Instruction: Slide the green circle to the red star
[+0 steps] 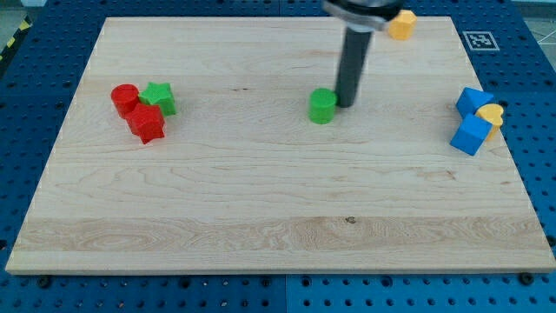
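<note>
The green circle (322, 105) sits near the middle of the wooden board, a little toward the view's top. My tip (345, 105) is right beside it on its right, touching or nearly touching it. The red star (147, 124) lies far to the view's left, in a cluster with a red circle (125, 99) above left of it and a green star (160, 97) above right of it.
A yellow block (401, 23) lies at the board's top edge, right of the rod. At the view's right edge are two blue blocks (474, 102) (470, 135) with a yellow heart (492, 116) between them. The board (278, 217) rests on a blue pegboard.
</note>
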You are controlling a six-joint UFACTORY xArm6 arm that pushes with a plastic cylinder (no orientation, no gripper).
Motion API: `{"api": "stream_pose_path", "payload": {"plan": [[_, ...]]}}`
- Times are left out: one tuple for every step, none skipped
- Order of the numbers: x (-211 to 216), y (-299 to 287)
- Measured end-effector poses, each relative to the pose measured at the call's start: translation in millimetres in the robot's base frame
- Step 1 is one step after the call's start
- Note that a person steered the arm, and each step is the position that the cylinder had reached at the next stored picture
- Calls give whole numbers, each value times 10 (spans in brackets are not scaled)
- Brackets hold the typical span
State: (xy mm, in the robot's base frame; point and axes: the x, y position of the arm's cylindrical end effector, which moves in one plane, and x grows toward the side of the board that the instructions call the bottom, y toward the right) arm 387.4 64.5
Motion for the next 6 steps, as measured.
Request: {"api": "stream_pose_path", "payload": {"plan": [[45,-635],[59,-765],[59,-454],[58,125],[190,236],[363,-123]]}}
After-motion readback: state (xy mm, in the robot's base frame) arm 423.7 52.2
